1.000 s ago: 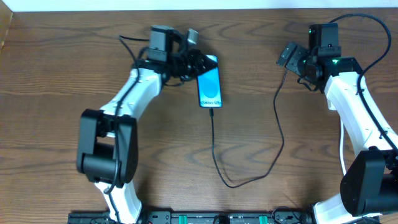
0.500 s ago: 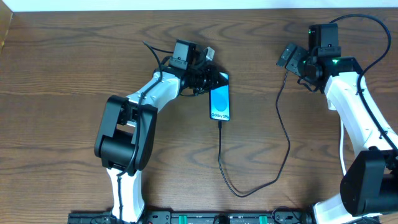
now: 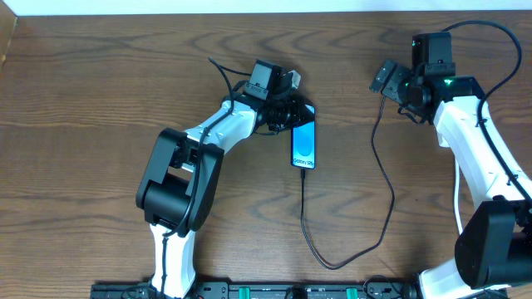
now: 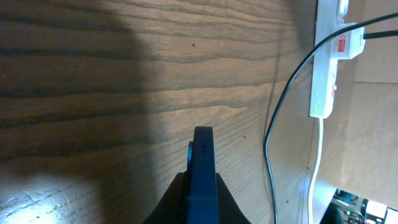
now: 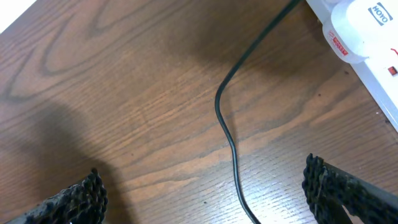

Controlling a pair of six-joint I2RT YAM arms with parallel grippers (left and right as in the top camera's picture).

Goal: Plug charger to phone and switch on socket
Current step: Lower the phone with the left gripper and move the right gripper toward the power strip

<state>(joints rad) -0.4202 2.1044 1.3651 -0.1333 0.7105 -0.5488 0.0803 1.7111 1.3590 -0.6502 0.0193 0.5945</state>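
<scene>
Phone (image 3: 304, 144) pinched in left hand (image 3: 294, 121), charger (image 3: 302, 208) trailing

- white plug (image 5: 357, 28), right wrist view: blue capital letters on top; looks like "ovo" or "oyo", not certain.
- same plug, side: red label (image 5: 336, 41) with white print, too small to read.
- socket (image 5: 380, 84): small red mark beside the plug, no legible lettering.
- phone (image 3: 304, 143), overhead view: a line of dark text low on the blue screen, looks like "Galaxy S2" plus a last character too small to read.
</scene>
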